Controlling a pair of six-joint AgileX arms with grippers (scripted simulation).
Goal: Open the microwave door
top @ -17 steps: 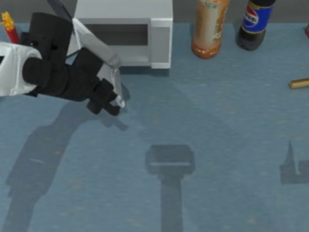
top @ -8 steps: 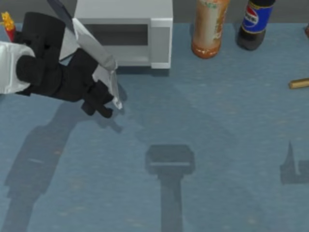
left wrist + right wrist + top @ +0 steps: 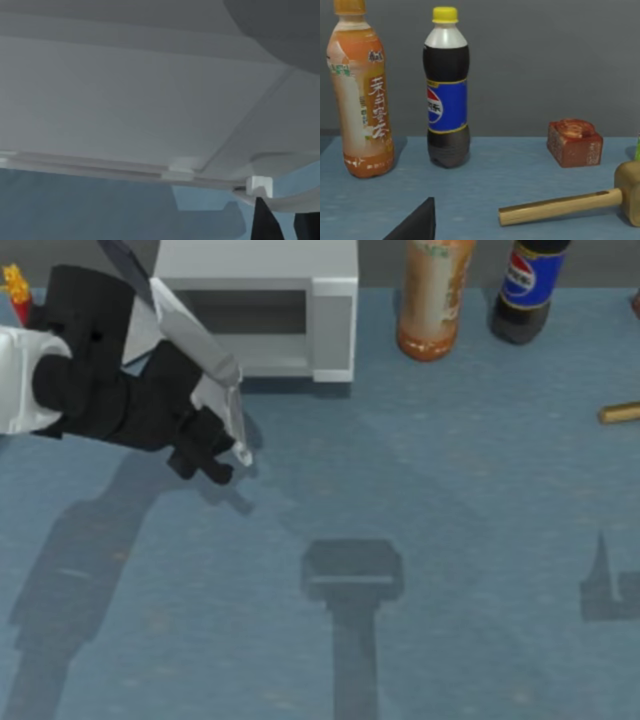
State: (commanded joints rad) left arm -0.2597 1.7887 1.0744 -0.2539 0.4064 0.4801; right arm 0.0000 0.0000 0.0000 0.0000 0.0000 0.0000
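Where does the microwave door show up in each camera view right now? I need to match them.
Top view: the microwave door stands swung out at upper left, the left gripper at its outer edge.
Left wrist view: the door fills most of the picture, seen close.
Right wrist view: not in it.
Shared landmark: the blue table, also below the door's edge and under the bottles.

1. A blue-grey surface with faint mottled marks is filling most of the top view.
2. A plain grey wall is standing behind the far edge of the surface.
3. Light is falling from above, and dark, sharp shadows are lying across the near part of the surface.
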